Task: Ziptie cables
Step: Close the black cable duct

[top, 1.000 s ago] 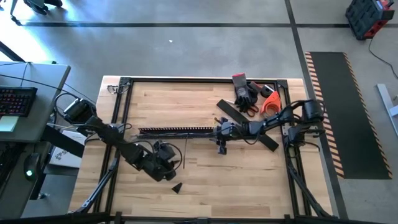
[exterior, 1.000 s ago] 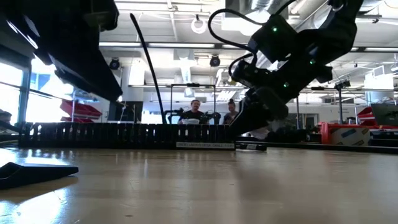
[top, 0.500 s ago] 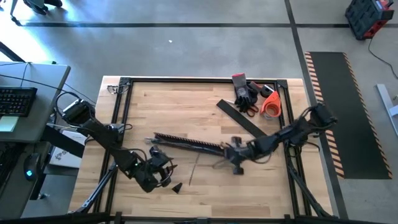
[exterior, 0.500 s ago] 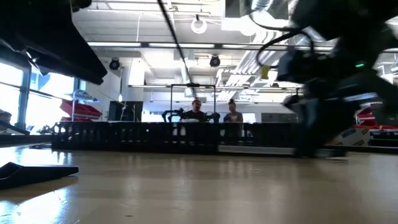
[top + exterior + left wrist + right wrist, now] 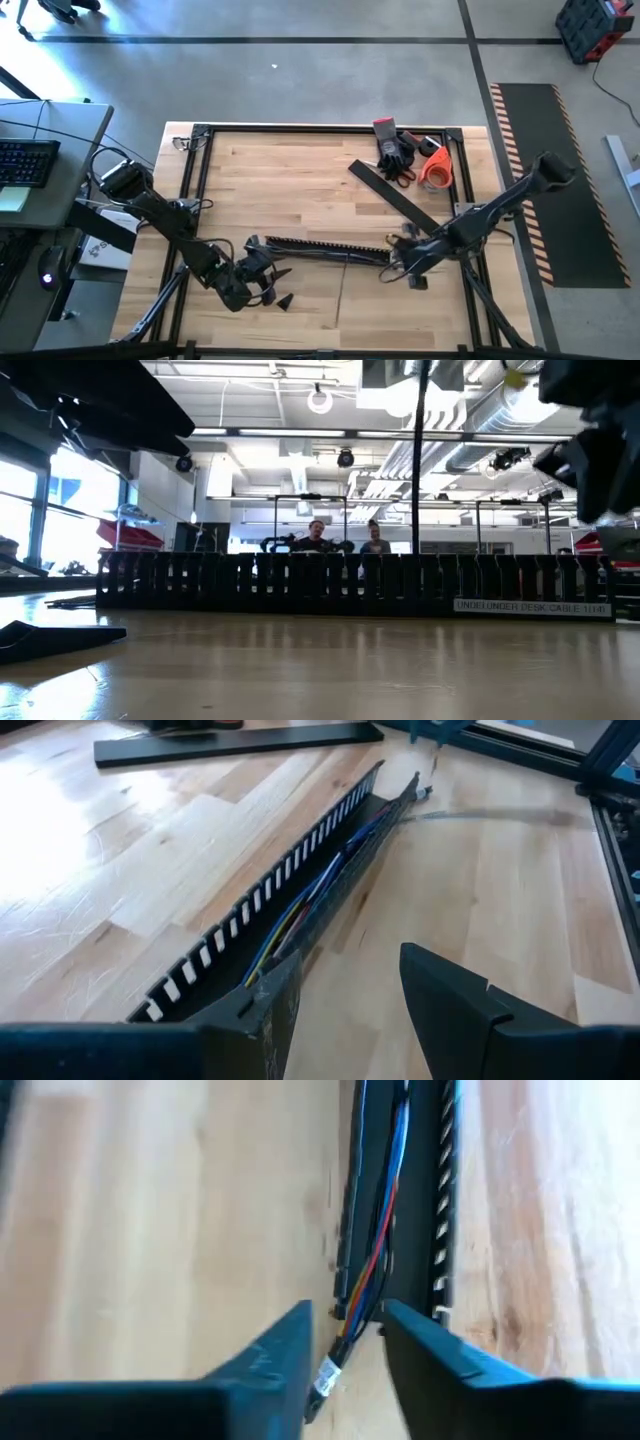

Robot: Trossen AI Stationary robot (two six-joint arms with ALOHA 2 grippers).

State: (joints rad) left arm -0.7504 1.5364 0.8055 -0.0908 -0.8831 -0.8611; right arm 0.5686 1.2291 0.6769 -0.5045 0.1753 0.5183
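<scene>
The rail [image 5: 325, 248] has swung nearer. I've the right gripper [image 5: 345, 1342] part open above the cable end; the left gripper [image 5: 345, 995] gapes empty alongside. A tie on already.

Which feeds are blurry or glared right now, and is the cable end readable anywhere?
Right wrist view: soft, but the cables show between the right gripper fingers. Left wrist view: window glare on the table, rail sharp. Low view: right arm smeared dark.
</scene>
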